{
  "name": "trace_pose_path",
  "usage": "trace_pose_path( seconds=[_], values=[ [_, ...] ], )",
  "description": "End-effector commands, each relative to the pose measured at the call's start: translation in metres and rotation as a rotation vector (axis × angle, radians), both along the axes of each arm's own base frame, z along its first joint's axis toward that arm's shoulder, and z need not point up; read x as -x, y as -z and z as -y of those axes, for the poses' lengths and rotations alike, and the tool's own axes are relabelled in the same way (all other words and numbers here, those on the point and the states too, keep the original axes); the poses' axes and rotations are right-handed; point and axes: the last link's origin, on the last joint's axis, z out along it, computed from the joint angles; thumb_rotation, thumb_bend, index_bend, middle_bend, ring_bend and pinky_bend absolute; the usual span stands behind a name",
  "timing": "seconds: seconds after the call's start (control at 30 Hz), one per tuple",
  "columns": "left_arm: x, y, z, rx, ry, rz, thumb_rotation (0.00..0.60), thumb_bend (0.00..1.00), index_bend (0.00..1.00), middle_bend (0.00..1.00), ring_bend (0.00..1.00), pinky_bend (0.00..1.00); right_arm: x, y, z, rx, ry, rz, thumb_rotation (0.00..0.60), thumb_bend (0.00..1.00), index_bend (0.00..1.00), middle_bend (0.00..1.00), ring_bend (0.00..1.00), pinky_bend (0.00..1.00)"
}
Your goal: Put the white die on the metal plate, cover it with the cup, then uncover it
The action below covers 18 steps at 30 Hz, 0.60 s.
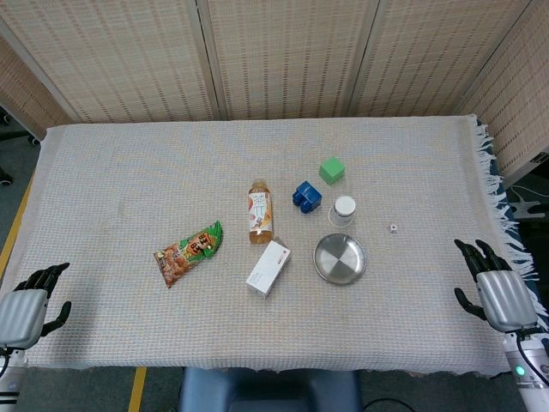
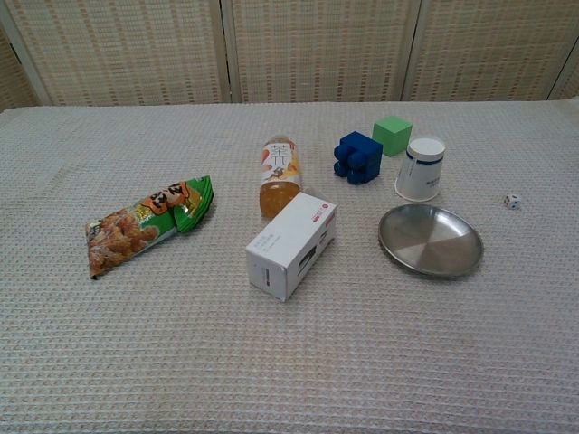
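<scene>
nothing done yet: lying off the metal plate (image 2: 431,240), white die (image 2: 512,202); standing inverted nearby, cup (image 2: 421,168); resting released, holding nothing, left hand (image 1: 26,309) and right hand (image 1: 497,287).

White die (image 2: 512,202): tiny, dotted, resting on the table right of the plate, apart from it.
Metal plate (image 2: 430,240): round, shiny, empty, lying flat.
Cup (image 2: 421,168): white paper, upside down, just behind the plate.
</scene>
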Motion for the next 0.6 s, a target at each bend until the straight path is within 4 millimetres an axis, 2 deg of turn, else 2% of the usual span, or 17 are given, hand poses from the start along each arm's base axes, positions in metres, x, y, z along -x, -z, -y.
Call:
trace_pose_path(
  seconds=[0.03, 0.27, 0.33, 0.43, 0.5, 0.57, 0.6],
  values=[
    [0.0, 0.0, 0.0, 0.001, 0.002, -0.004, 0.6, 0.4, 0.15, 0.18, 0.19, 0.38, 0.0, 0.0, -0.001, 0.001, -0.004, 0.0, 0.6, 0.25, 0.06, 0.15, 0.07, 0.28],
    [-0.002, -0.002, 0.002, -0.01, 0.007, -0.003, 0.6, 0.4, 0.15, 0.19, 0.19, 0.38, 0.0, -0.002, 0.003, 0.006, 0.002, 0.006, 0.6, 0.25, 0.06, 0.15, 0.07, 0.28],
    [-0.002, -0.002, 0.002, -0.013, 0.012, -0.004, 0.6, 0.4, 0.15, 0.19, 0.19, 0.38, -0.001, -0.004, 0.01, 0.018, -0.008, 0.0, 0.6, 0.25, 0.07, 0.22, 0.13, 0.28],
    [-0.003, -0.001, 0.002, -0.006, 0.016, -0.006, 0.6, 0.4, 0.15, 0.19, 0.19, 0.38, -0.001, -0.003, 0.025, 0.024, -0.024, -0.021, 0.6, 0.25, 0.1, 0.37, 0.27, 0.32],
    [-0.003, -0.001, 0.003, -0.002, 0.014, -0.005, 0.6, 0.4, 0.15, 0.19, 0.19, 0.38, -0.002, 0.0, 0.039, 0.022, -0.051, -0.044, 0.6, 0.25, 0.16, 0.5, 0.4, 0.42],
    [-0.003, 0.0, 0.003, 0.002, 0.013, -0.006, 0.6, 0.4, 0.15, 0.19, 0.19, 0.38, -0.002, 0.004, 0.051, 0.027, -0.08, -0.054, 0.6, 0.25, 0.24, 0.67, 0.57, 0.57],
    [-0.003, 0.0, 0.003, 0.003, 0.012, -0.008, 0.6, 0.4, 0.15, 0.19, 0.19, 0.38, -0.002, 0.007, 0.059, 0.037, -0.097, -0.059, 0.6, 0.25, 0.27, 0.72, 0.62, 0.61]
  ],
)
